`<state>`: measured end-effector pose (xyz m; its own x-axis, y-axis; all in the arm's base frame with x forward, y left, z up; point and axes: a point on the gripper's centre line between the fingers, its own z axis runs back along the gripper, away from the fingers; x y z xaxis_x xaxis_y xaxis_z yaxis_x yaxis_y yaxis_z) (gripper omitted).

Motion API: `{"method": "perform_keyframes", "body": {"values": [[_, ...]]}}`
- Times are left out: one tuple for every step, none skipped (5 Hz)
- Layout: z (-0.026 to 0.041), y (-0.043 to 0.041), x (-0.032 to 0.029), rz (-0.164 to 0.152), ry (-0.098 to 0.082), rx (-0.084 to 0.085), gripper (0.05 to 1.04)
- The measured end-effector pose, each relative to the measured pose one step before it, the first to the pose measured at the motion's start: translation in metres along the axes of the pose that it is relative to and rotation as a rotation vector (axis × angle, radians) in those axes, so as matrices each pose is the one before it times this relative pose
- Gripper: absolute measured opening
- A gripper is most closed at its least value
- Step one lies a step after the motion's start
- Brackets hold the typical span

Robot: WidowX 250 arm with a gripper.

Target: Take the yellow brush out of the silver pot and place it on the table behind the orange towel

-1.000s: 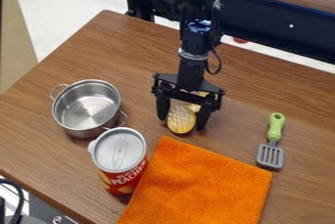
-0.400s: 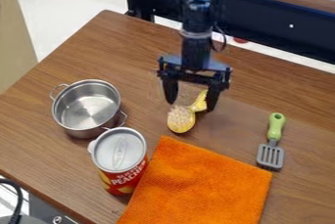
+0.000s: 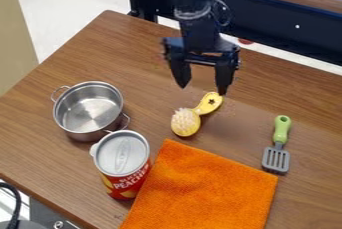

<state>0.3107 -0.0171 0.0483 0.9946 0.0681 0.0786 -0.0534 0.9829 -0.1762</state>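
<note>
The yellow brush (image 3: 186,122) lies bristles up, left of the spatula (image 3: 278,145); my gripper (image 3: 202,89) hangs fingers-down above its far end, tips apart, higher than before.

Lab, judging by robot arm (image 3: 194,14)
</note>
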Motion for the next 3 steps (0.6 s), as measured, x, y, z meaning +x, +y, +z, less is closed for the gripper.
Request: {"method": "perform_keyframes", "body": {"values": [[0.01208, -0.00373, -0.00845, -0.0755, -0.0161, 0.0161, 0.997], [0.00584, 0.01226, -0.00694, -0.0125, 0.013, -0.0178, 0.997], [0.00502, 0.01111, -0.01632, 0.0014, 0.0156, 0.0784, 0.998]]}}
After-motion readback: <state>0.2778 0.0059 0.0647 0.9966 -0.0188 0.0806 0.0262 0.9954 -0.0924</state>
